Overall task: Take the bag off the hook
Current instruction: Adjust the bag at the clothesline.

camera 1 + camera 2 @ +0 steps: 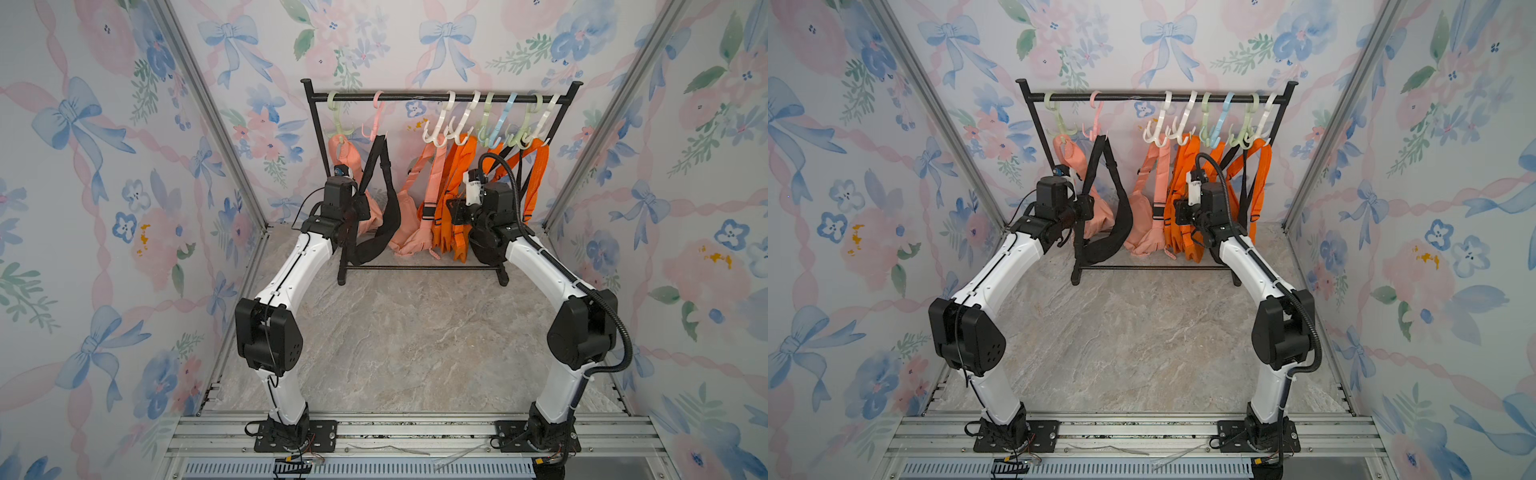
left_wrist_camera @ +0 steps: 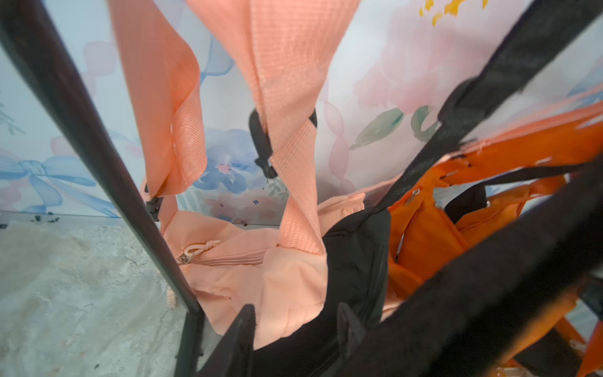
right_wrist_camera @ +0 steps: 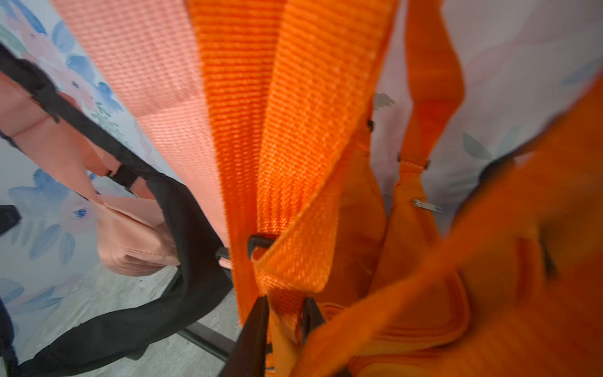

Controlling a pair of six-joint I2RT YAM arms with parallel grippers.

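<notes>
Bright, even, soft-shadowed light; the orange bag (image 3: 489, 261) blurs close up.

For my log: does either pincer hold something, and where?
Right pincer is still closing around the orange woven strap below its black buckle; left pincer stands open, empty.

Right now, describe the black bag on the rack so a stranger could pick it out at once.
Find the black rack standing at the far end of the marble table. Its second hook from the left end is the pink hook. The black bag hangs from it, dark between peach bags on each side.
</notes>
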